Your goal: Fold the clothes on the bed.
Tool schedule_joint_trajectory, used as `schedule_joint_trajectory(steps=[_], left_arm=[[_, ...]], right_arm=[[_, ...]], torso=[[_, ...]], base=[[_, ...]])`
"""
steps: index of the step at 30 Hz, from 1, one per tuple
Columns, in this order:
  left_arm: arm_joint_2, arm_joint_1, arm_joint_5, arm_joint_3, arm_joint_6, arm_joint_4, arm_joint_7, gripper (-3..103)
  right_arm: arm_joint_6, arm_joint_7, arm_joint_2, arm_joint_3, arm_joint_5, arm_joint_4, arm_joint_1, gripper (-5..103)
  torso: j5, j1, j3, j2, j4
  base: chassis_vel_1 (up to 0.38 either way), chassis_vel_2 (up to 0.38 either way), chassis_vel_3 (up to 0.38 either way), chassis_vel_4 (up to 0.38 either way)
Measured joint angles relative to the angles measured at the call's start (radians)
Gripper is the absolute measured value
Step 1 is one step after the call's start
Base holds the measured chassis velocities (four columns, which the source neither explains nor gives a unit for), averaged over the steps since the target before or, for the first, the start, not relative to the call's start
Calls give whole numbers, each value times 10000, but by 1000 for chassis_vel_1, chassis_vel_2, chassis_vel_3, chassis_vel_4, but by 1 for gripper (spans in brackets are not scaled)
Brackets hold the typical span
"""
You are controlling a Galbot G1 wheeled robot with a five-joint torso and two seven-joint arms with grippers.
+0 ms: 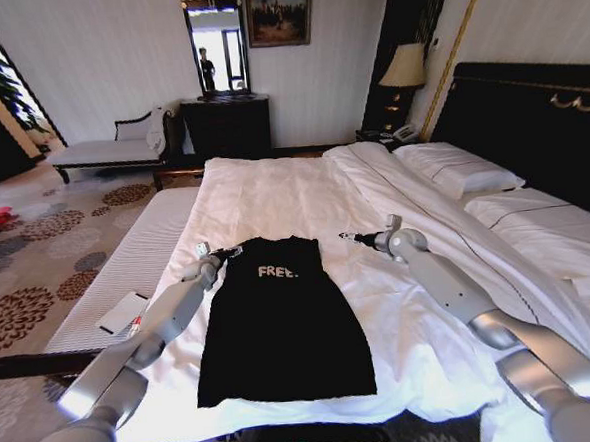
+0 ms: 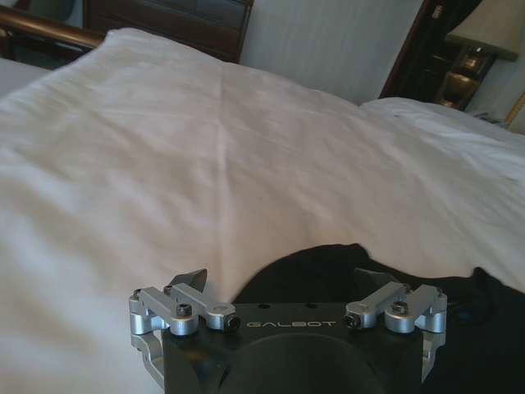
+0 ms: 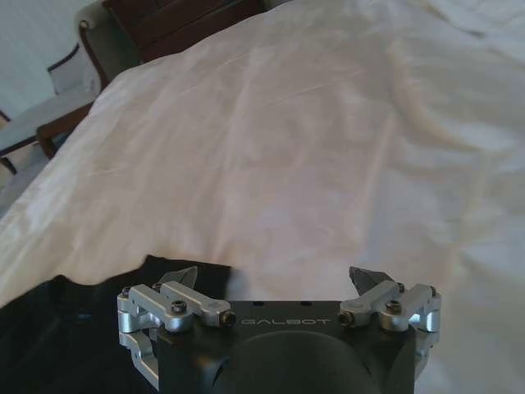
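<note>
The bed (image 1: 274, 197) takes up most of the room, its white duvet smooth, dark headboard to the right. The black T-shirt (image 1: 281, 327) lies flat on the duvet with its sleeves tucked in, so it reads as a long strip running from the robot toward the bed's far side, the "FREE." lettering at the far end. The left gripper (image 1: 220, 252) hangs with jaws spread just off the far left corner; the right gripper (image 1: 361, 238), jaws likewise released and empty, sits a little farther out from the far right corner. I judge the left nearer to the cloth.
</note>
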Motion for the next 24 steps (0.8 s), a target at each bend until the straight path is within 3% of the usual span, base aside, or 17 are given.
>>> schedule_joint_trajectory(steps=[7, 14, 18, 24], left_arm=[[-296, -110, -122, -41, -20, 218, 3, 100], [-711, -203, -276, -94, -28, 586, -27, 99], [-933, -280, -284, -90, -19, 733, -30, 99], [-1031, -298, -266, -47, -19, 784, -24, 99]], right_arm=[[131, -540, 998, -254, -353, -667, 408, 100], [591, -1181, 2238, -419, -1449, -1696, 546, 100], [806, -1289, 2474, -384, -1996, -2342, 626, 100], [882, -1420, 2268, -332, -2180, -2539, 590, 100]], torso=[[-1, 0, 0, 0, -2], [-2, 1, 1, 0, 5], [0, 1, 0, 0, -5], [-1, 1, -1, 0, -3]], base=[[0, 0, 0, 0], [0, 0, 0, 0], [0, 0, 0, 0], [0, 0, 0, 0]])
